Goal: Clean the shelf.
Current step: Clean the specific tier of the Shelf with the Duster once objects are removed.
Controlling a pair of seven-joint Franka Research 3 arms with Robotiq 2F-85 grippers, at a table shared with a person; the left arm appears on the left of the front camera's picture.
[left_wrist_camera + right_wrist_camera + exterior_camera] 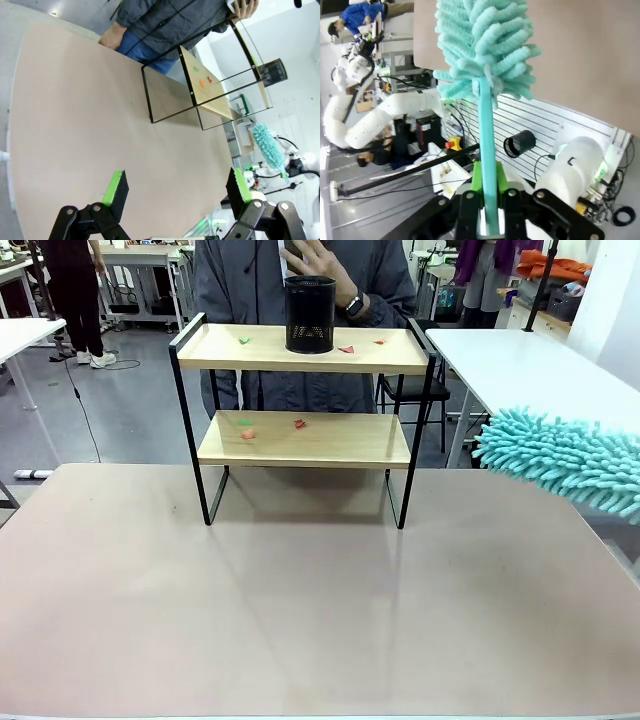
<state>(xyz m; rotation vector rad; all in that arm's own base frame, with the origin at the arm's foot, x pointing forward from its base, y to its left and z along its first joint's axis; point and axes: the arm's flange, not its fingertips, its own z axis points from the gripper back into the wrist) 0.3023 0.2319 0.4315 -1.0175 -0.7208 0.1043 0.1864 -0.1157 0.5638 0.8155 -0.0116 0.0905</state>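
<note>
The shelf (305, 440) stands at the far middle of the table, with small red, orange and green scraps on both wooden boards (299, 423). On its top board is a black mesh cup (310, 315), and the person's hand (325, 265) is raised behind it. A teal fluffy duster (560, 460) reaches in from the right, apart from the shelf. My right gripper (488, 195) is shut on the duster's handle, with the head (485, 45) above it. My left gripper (177, 187) hangs open over the table, well short of the shelf (205, 85).
The tan table top (300, 610) stretches bare in front of the shelf. A white table (530, 365) stands to the right behind the duster. The person stands just behind the shelf, and a black chair (410, 390) is beside them.
</note>
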